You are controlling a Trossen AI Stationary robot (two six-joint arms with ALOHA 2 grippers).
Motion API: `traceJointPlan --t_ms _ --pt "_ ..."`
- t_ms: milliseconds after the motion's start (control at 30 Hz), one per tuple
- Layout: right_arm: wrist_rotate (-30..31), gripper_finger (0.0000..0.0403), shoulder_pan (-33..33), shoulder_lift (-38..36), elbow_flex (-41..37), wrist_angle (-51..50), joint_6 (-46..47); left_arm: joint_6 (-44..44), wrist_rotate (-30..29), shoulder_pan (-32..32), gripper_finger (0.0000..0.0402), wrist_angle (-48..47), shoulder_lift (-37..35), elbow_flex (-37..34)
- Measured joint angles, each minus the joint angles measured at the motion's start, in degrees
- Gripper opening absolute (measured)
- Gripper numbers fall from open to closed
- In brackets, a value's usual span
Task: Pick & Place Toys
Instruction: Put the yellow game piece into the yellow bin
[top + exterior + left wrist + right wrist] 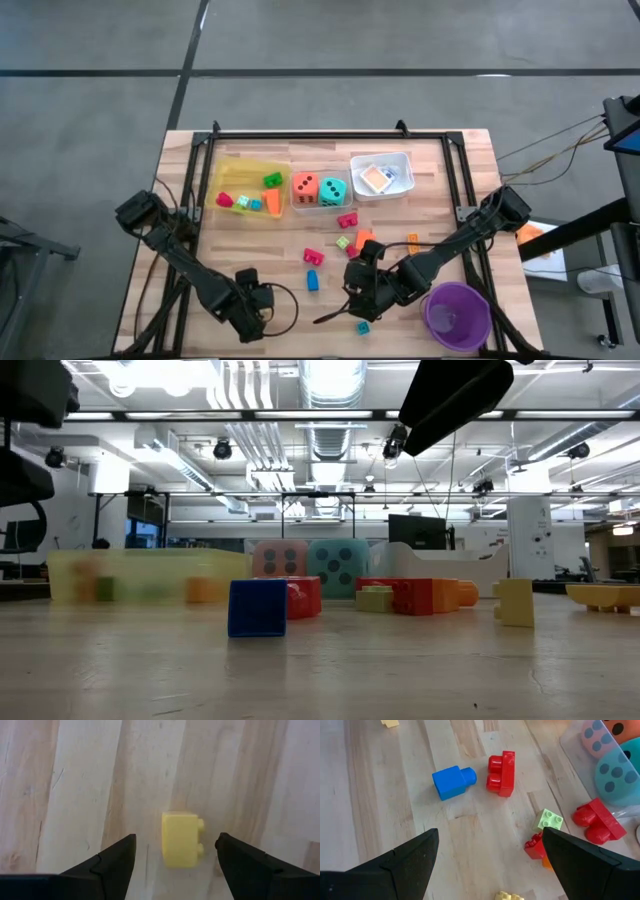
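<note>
Your small yellow plastic block (181,839) lies on the wooden bench (75,785), between the left gripper (175,857) fingers, which stand apart without touching it. Your right gripper (490,865) hangs spread over the blue block (452,781) and red block (502,773).

Looks like a lab or workshop hall: exposed ducts (330,400) overhead, strip lights (150,415), grey concrete floor (90,120), monitor (415,530) behind.

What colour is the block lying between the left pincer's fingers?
Yellow block, clearest in the left wrist view.
</note>
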Motion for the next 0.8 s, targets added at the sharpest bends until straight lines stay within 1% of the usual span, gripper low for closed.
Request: traceJointPlan --t_ms 200,267,367,600,633,800 --pt "-0.04 0.0352 0.0 0.0 -0.02 0.0 -0.01 -0.59 -0.24 0.08 0.0272 0.95 0.02 -1.65" --pt "-0.1 0.0352 0.0 0.0 -0.02 0.0 0.0 -0.57 -0.45 0.22 0.0261 0.95 0.02 -1.68" --pt "-0.2 0.0352 0.0 0.0 -0.02 0.0 -0.02 -0.24 -0.64 0.24 0.0225 0.96 0.02 -1.68" --pt "-0.19 0.0352 0.0 0.0 -0.02 0.0 0.0 0.04 -1.16 1.01 0.0095 1.01 0.0 -1.68" --pt "-0.2 0.0352 0.0 0.0 -0.02 0.0 0.0 -0.03 -1.19 1.26 0.0082 1.04 -0.02 -1.68" --pt "-0.22 0.0352 0.02 0.0 -0.02 0.0 -0.02 -0.13 -1.23 2.24 0.0082 0.76 -0.04 -1.32"
